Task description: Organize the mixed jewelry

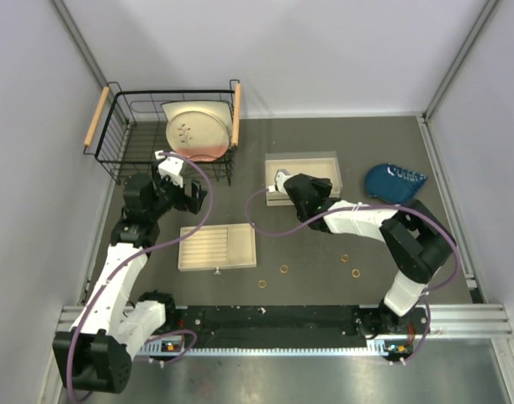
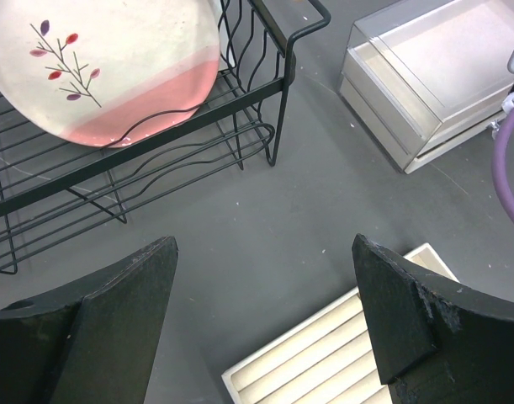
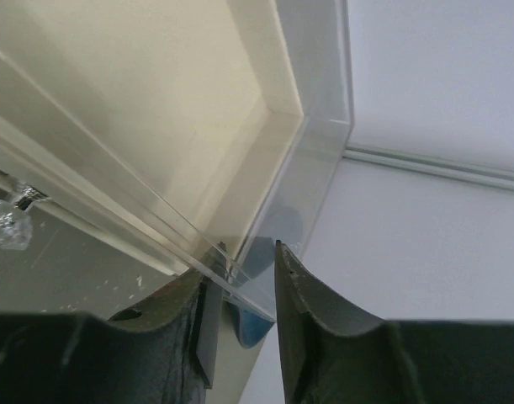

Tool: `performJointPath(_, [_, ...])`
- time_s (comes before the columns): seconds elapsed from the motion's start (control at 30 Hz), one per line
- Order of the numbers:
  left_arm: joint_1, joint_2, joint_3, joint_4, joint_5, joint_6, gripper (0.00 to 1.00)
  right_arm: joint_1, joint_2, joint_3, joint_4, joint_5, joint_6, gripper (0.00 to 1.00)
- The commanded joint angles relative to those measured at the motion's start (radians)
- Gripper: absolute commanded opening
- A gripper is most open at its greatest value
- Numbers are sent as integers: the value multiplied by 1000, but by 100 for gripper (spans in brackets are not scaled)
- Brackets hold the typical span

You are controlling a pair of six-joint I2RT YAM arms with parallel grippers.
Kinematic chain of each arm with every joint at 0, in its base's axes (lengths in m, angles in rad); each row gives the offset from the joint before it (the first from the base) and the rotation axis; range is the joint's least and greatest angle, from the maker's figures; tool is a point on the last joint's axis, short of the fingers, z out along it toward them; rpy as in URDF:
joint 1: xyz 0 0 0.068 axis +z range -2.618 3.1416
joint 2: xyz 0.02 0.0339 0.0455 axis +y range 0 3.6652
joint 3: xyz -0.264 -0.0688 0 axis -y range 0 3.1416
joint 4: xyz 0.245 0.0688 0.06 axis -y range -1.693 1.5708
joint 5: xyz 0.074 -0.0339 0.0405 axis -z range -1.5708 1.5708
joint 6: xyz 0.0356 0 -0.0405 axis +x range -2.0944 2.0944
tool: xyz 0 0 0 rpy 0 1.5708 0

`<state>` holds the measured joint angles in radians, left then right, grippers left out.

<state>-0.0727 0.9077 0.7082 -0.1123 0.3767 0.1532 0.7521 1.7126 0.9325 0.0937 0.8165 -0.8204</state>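
Right wrist view: right claw (image 3: 244,271) stands nearly closed, its fingers straddling the thin clear-plastic rim (image 3: 156,227) of the beige rectangular box (image 1: 311,164); whether it grips cannot be told. The left claw (image 2: 265,252) gapes wide. Loose on the matte grey desk (image 1: 311,284) lie small gold-coloured rings (image 1: 284,269).

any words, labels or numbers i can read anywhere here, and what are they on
Blue object: white lettering, too blurred to read.
Plate: a painted twig only, no words.
Box and tray: no text shows.
Nothing in the three views can be read as it stands.
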Motion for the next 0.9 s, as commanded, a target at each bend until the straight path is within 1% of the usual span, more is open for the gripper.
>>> performJointPath(0.0, [2, -13, -1, 43, 16, 9, 91, 7, -36, 2, -146, -76, 127, 35])
performJointPath(0.03, [1, -13, -3, 43, 16, 11, 91, 6, -44, 3, -156, -82, 132, 38])
performJointPath(0.07, [1, -13, -3, 45, 16, 11, 91, 7, -59, 6, -176, -95, 138, 42])
performJointPath(0.17, [1, -12, 0, 43, 13, 16, 91, 9, -85, 17, -228, -126, 164, 50])
performJointPath(0.23, [1, -10, 2, 43, 13, 17, 91, 7, -111, 20, -247, -138, 176, 53])
performJointPath(0.37, [1, -9, 7, 37, 19, 17, 91, 7, -171, 23, -296, -183, 198, 57])
performJointPath(0.53, [1, -12, 13, 36, 22, 19, 91, 7, -261, 15, -366, -258, 216, 58])
performJointPath(0.73, [1, -12, 16, 25, 34, 34, 91, 6, -355, -9, -466, -425, 228, 58])
performJointPath(0.8, [1, -12, 14, 16, 62, 40, 91, 7, -404, -11, -537, -551, 239, 58])
performJointPath(0.83, [1, -13, 17, 13, 74, 43, 91, 6, -413, -5, -567, -647, 253, 57])
performJointPath(0.87, [1, -13, 19, 7, 96, 48, 91, 7, -422, 15, -641, -701, 262, 57])
